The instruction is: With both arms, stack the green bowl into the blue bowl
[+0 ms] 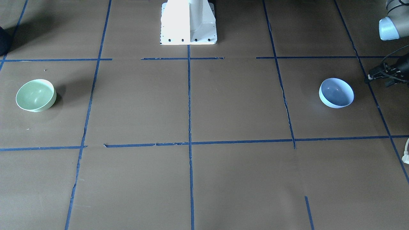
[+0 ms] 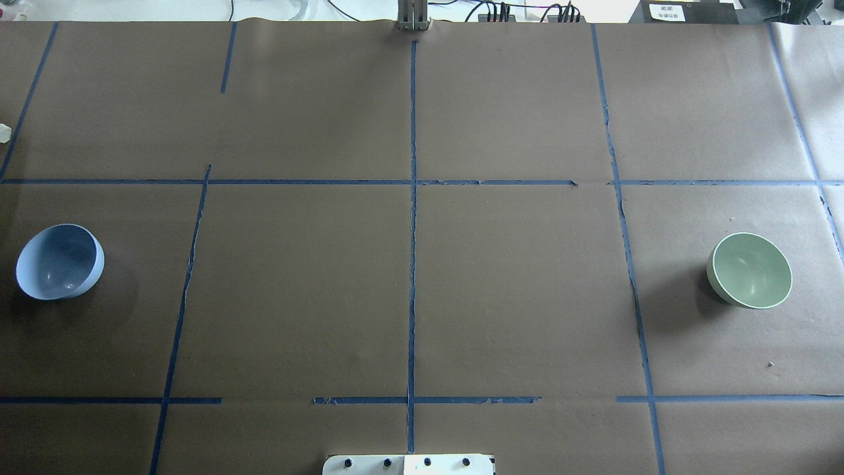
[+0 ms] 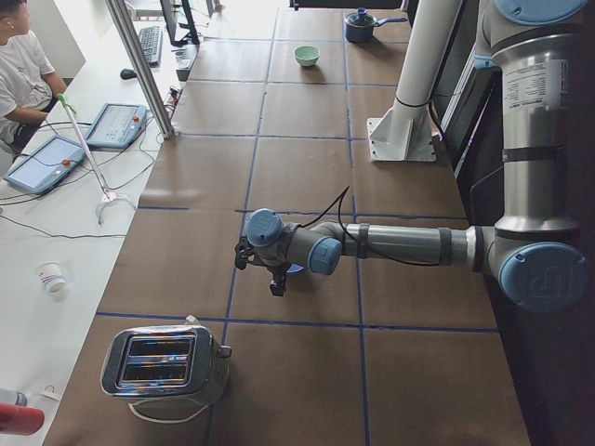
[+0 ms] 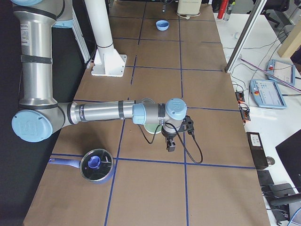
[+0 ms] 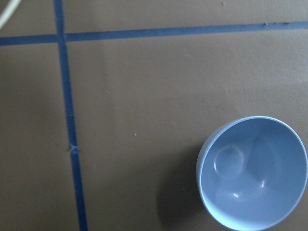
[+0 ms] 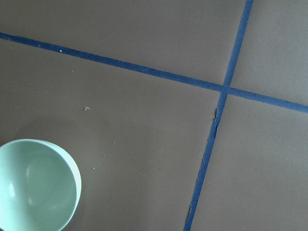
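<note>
The green bowl [image 2: 750,270] stands upright and empty at the table's right end; it also shows in the front view [image 1: 35,95] and the right wrist view [image 6: 33,185]. The blue bowl [image 2: 59,261] stands upright and empty at the left end; it also shows in the front view [image 1: 336,92] and the left wrist view [image 5: 253,173]. My left gripper [image 3: 277,282] hangs above the table beside the blue bowl, which its wrist mostly hides. My right gripper [image 4: 170,144] hangs beside the green bowl [image 4: 151,127]. Both grippers are open. Neither wrist view shows fingers.
A chrome toaster [image 3: 164,363] stands at the table's left end. A blue pot with a glass lid [image 4: 96,165] sits at the right end. The white pedestal base [image 1: 188,22] stands at the robot's side. Blue tape lines cross the brown table cover [image 2: 297,290].
</note>
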{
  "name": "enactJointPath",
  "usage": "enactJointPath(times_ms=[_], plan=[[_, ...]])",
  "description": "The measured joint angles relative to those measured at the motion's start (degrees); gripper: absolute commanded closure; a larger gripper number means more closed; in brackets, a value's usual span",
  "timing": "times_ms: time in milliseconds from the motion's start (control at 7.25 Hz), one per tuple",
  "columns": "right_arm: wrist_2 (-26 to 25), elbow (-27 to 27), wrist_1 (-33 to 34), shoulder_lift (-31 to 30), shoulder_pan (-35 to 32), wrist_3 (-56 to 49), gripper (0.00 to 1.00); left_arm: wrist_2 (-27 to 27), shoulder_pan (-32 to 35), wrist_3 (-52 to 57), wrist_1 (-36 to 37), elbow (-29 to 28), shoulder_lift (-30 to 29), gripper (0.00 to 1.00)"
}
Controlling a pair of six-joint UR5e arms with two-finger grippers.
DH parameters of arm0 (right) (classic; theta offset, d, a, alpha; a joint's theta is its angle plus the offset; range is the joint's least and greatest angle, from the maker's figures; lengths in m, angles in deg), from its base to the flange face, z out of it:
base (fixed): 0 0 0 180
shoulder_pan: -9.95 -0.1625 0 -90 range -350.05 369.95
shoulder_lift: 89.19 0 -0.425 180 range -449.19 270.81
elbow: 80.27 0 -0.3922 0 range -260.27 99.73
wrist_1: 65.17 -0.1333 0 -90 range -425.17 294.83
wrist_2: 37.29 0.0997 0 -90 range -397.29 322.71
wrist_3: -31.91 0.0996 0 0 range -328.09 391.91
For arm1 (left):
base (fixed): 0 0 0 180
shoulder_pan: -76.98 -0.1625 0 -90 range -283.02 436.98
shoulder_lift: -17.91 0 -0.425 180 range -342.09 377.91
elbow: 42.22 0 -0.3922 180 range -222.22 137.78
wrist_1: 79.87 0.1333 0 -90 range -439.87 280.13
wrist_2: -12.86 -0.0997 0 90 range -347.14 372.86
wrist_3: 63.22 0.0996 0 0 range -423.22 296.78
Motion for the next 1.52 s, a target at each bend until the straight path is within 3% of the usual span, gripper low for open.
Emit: enactJointPath(times_ms=[138,414,552,966,1103,1517], plan=[[0.00,0.34,0.00,0.12,0.12,-0.01,0.00,0.01,-2.52,-4.18,-4.98,-3.87,-1.76,0.01],[0.17,0.51,0.00,0.19,0.39,-0.01,0.00,-0.14,-6.03,-7.94,-10.33,-8.19,-3.96,0.83],[0.25,0.53,-0.02,0.19,0.53,-0.01,0.00,-0.16,-6.64,-8.72,-11.32,-8.95,-4.42,0.97],[0.35,0.54,-0.05,0.34,0.93,-0.01,0.00,0.38,-7.09,-10.88,-11.96,-8.27,-6.16,1.00],[0.35,0.50,-0.06,0.52,1.12,-0.01,0.00,0.53,-8.01,-16.63,-11.97,-6.17,-8.87,1.00],[1.21,0.62,-0.09,0.85,1.26,-0.07,0.00,-2.80,-19.13,-49.98,-11.24,-0.61,-25.94,1.00]])
